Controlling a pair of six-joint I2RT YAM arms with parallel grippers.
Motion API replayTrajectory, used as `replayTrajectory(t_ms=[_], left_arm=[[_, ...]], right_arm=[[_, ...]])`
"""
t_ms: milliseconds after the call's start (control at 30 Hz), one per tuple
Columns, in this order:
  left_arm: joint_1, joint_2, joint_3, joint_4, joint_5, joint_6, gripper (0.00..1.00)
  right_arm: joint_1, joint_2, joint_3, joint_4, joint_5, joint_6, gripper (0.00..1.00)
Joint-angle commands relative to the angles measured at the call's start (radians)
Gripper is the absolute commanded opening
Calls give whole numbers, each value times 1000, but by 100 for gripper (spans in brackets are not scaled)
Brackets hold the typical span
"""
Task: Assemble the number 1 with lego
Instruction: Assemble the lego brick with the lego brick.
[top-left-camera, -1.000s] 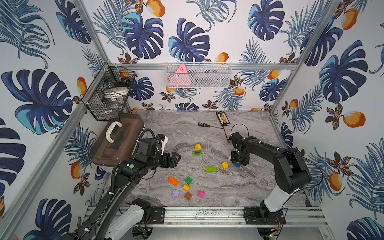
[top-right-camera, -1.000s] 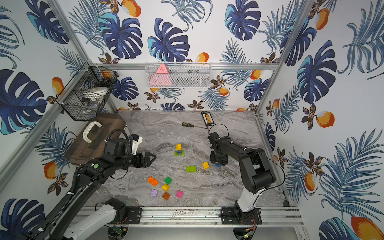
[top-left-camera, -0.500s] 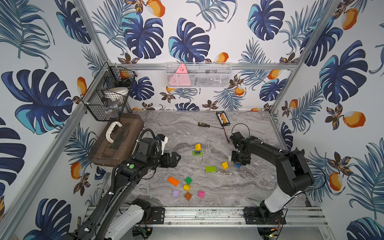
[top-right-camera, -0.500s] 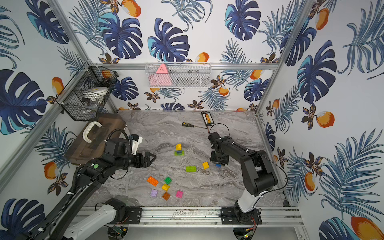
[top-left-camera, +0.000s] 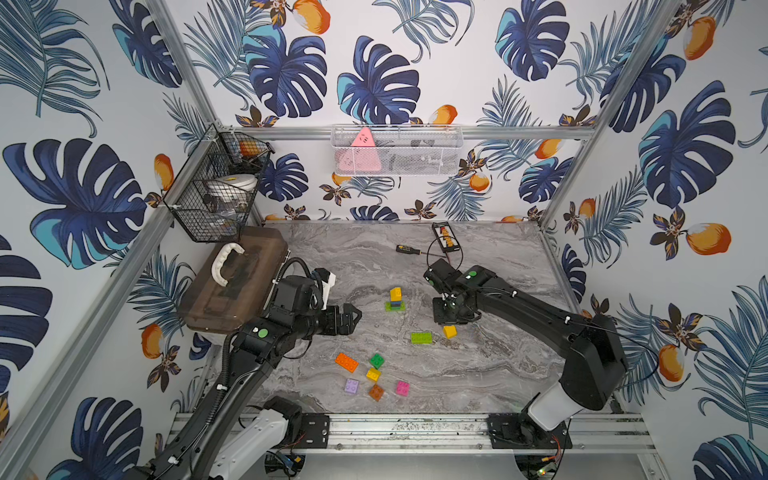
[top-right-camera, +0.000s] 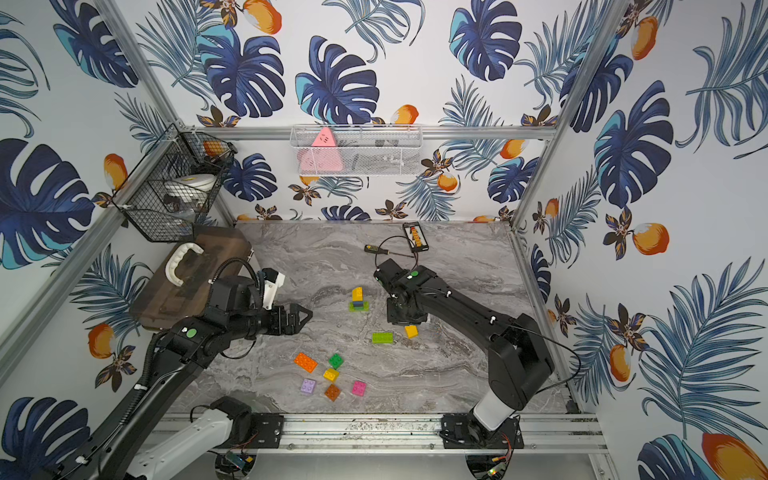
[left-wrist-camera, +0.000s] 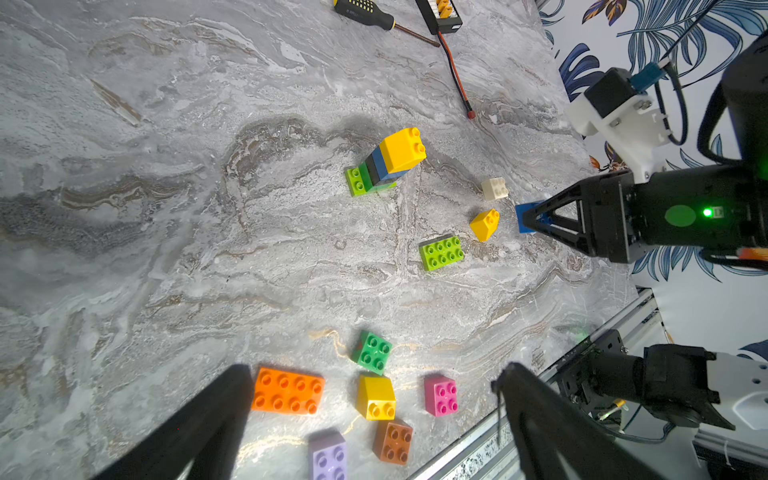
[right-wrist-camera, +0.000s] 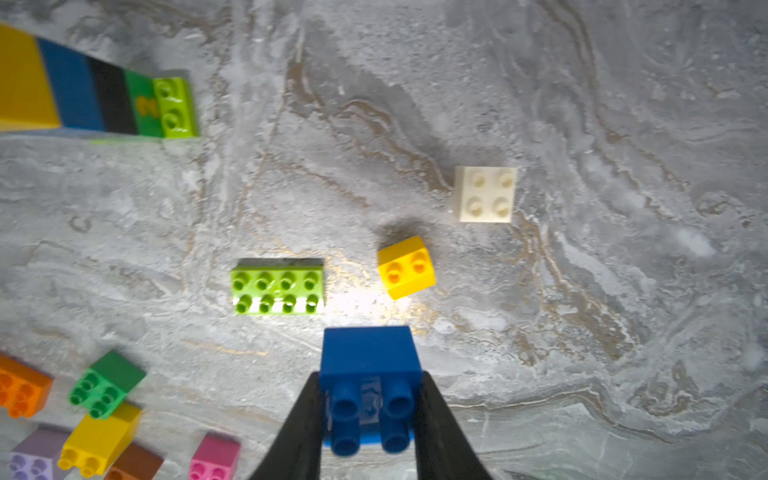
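Since right jaws closed, brick (right-wrist-camera: 368, 361) held.

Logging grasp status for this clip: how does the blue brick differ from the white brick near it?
The blue brick is clamped in the right gripper; the white brick lies free on the table, untouched. The blue brick is a deep, saturated colour; the white brick is pale cream. Both are square, four-stud bricks.
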Motion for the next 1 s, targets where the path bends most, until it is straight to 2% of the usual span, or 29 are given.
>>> replayTrajectory(t_ms=[0,267,967], left_arm=[[2,-3,6,1,1,8,99],[2,-19,6,0,-7,7,99],[2,-13,6,-3,-10,8,99]], right_arm=[[61,55,58,-47,18,52,17],[127,164,86,6,9,74,12],[130,266,38,123,-4,25,2]])
